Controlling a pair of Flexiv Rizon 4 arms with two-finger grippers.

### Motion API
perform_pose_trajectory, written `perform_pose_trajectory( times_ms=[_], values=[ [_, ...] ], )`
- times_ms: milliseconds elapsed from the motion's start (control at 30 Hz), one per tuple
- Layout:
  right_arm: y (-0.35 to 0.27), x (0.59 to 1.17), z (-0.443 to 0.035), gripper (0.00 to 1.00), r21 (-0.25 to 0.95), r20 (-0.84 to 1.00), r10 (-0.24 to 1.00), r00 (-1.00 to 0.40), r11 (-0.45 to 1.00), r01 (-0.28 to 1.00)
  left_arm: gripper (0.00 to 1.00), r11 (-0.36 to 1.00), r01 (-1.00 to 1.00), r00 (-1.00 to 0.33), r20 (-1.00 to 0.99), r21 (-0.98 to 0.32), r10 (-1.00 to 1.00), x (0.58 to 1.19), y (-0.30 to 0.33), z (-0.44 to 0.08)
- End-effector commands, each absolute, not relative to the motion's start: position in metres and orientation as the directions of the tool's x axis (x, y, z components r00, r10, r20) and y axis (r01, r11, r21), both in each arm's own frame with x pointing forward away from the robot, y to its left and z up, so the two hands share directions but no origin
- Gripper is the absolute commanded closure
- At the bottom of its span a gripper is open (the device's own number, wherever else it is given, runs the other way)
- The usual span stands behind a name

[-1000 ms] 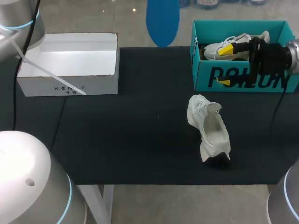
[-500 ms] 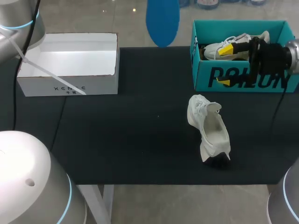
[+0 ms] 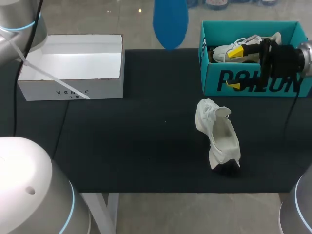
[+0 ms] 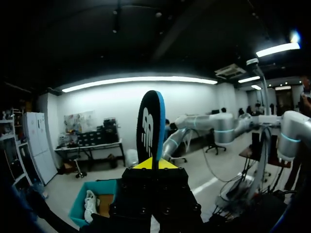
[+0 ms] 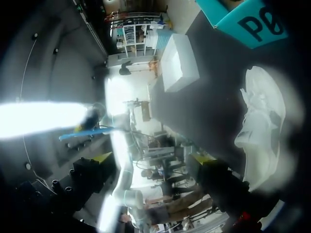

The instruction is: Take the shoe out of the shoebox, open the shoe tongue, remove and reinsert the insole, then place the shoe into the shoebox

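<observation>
The blue insole (image 4: 150, 125) is held pinched upright between the fingers of the left claw (image 4: 154, 164), raised well above the tabletop (image 3: 136, 146). Over the last second only a faint sideways drift of the insole is seen. The right claw (image 3: 235, 68) is spread wide and empty at the teal shoebox (image 3: 210, 78), unmoved. The white shoe (image 3: 219, 139) lies on the tabletop, well apart from both claws. Reinsertion is judged still pending.
</observation>
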State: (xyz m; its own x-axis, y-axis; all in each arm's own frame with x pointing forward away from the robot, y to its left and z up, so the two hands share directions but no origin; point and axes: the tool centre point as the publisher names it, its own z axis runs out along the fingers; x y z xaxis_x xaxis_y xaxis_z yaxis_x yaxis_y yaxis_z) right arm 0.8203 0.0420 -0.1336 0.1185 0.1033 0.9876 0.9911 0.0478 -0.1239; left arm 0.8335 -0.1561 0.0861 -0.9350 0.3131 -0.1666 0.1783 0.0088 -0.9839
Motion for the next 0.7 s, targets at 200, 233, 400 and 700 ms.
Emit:
perform_pose_trajectory(
  times_ms=[200, 233, 400, 700],
  values=[
    [0.043, 0.821, -0.134, 0.0, -0.124, 0.987, 0.104, 0.119, 0.048, 0.991, 1.0, -0.057, 0.502, -0.819, -0.496, -0.863, 0.288, 0.77, -0.143, 0.029],
    [0.043, 0.821, -0.134, 0.0, -0.124, 0.987, 0.104, 0.119, 0.048, 0.991, 1.0, -0.07, 0.514, -0.809, -0.51, -0.855, 0.293, 0.764, -0.142, 0.022],
    [0.043, 0.821, -0.134, 0.0, -0.124, 0.987, 0.104, 0.119, 0.048, 0.991, 1.0, -0.053, 0.582, -0.771, -0.571, -0.812, 0.283, 0.742, -0.148, -0.004],
    [0.043, 0.821, -0.134, 0.0, -0.124, 0.987, 0.104, 0.119, 0.048, 0.991, 1.0, -0.028, 0.693, -0.7, -0.682, -0.72, 0.213, 0.726, -0.153, -0.029]
  ],
)
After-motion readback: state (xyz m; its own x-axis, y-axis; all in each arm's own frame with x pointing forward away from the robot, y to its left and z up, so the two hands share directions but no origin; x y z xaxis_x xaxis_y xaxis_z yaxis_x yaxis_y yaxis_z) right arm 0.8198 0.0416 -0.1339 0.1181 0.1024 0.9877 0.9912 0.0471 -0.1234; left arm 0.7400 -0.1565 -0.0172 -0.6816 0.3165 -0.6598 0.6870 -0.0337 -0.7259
